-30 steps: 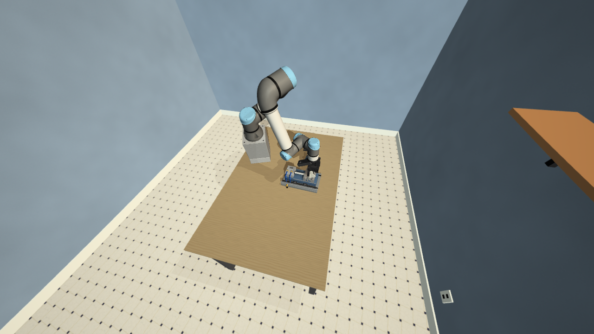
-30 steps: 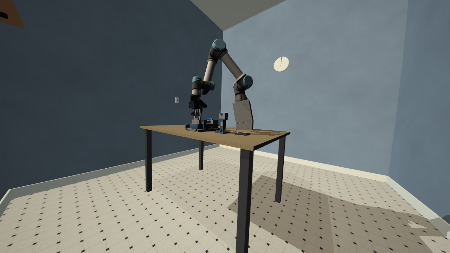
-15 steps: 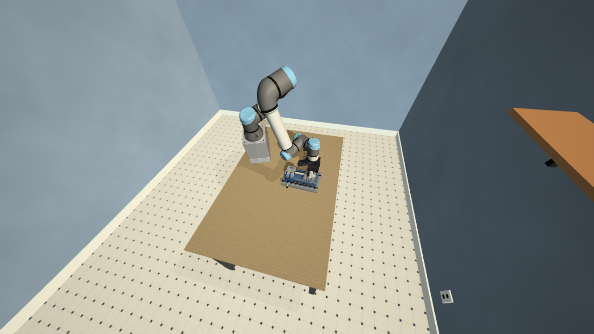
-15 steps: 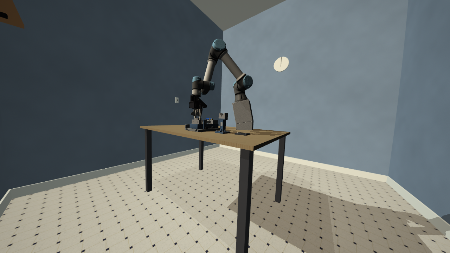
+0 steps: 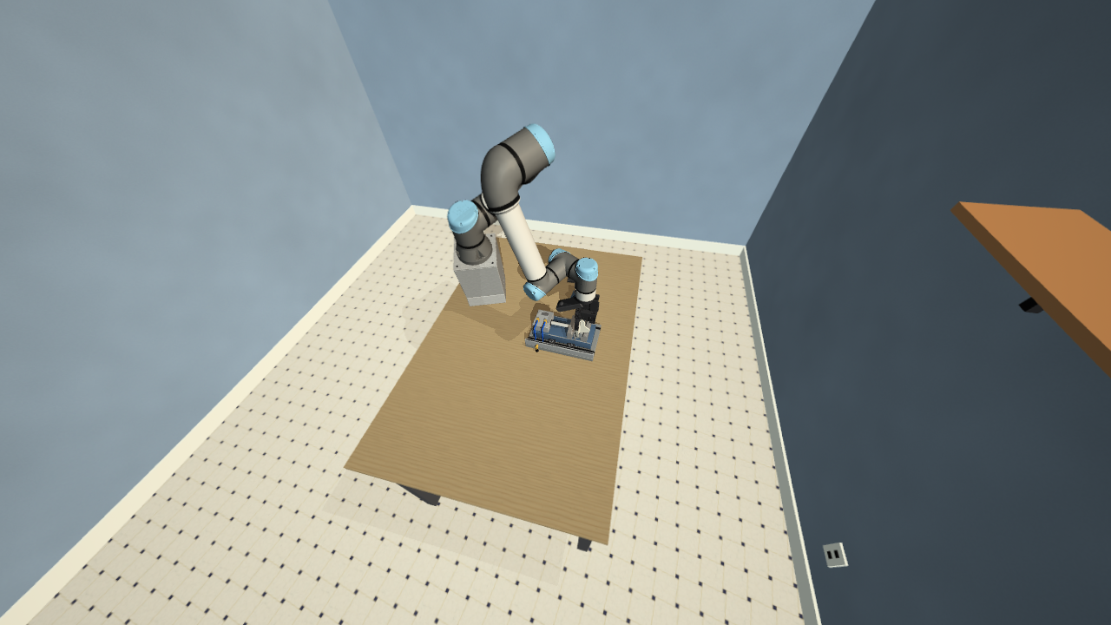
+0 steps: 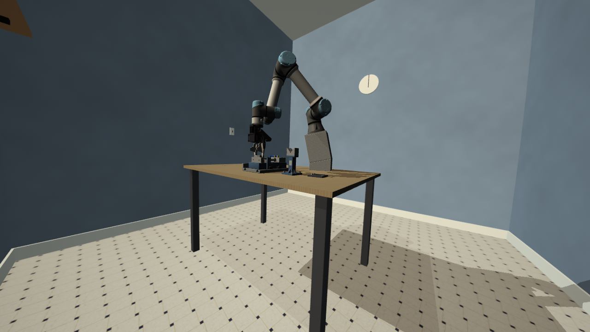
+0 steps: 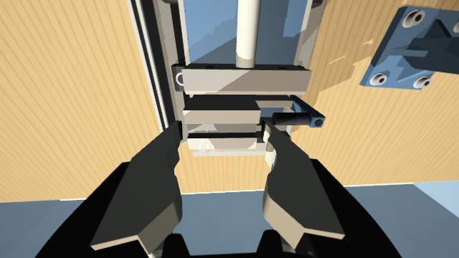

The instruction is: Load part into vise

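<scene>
Over the vise [image 5: 565, 351] [image 6: 256, 166] [image 7: 211, 32], with its blue bed and grey metal jaws, the black two-jaw gripper [image 5: 581, 323] [image 6: 258, 153] [image 7: 222, 122] points down from the grey and white arm [image 5: 518, 237] [image 6: 305, 84]. Its fingers stand partway open, one beside each end of the grey slotted metal block [image 7: 221, 117], with slim gaps showing, so it is not clamping the block. The block is within the vise's jaw area, its long side running across the bed and its slot visible from above; whether it lies fully down on the low bars or touches the fixed jaw cannot be told. On the vise's cylinder side, the pale round rod [image 7: 247, 32] meets the wide grey moving jaw [image 7: 247, 82], which stands apart from the block. At the vise's side, the short black work stop rod [image 7: 291, 118] on a blue bracket points toward one end of the block, a gap between them. Near the vise on the wooden desk [image 5: 481, 419] [image 6: 338, 177] [image 7: 72, 107] stands the grey V-block [image 6: 292, 152] on its blue post, and beyond that from the vise lies the small dark flat infeed plate [image 6: 317, 175]

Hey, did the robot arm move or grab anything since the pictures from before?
No, nothing visibly changed. The arm and its end effector look just the same, down at the vise. I can't see anything newly grabbed or let go.
</scene>
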Tool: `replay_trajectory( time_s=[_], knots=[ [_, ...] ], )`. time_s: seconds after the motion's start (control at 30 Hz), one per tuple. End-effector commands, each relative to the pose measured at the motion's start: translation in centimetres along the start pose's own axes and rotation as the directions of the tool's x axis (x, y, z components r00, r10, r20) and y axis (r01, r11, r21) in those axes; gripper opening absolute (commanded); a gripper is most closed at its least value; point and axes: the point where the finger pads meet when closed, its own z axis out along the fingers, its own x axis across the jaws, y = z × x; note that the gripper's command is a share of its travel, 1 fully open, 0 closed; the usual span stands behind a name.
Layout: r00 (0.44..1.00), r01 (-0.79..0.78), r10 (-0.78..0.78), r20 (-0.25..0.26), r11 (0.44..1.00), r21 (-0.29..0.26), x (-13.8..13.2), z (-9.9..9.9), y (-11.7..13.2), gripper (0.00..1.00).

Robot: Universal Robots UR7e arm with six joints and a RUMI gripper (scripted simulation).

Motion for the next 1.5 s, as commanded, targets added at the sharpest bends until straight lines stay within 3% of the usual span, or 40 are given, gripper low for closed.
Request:
replay_trajectory(
  time_s=[0.0, 1.17, 1.47],
  knots=[
    [1.0, 0.0, 0.0, 0.001, 1.0, -0.001, 0.0, 0.0, 0.0, 0.47],
    [1.0, 0.0, 0.0, 0.001, 1.0, -0.001, 0.0, -0.3, 0.0, 0.47],
    [1.0, 0.0, 0.0, 0.001, 1.0, -0.001, 0.0, -1.9, 0.0, 0.47]
  ],
)
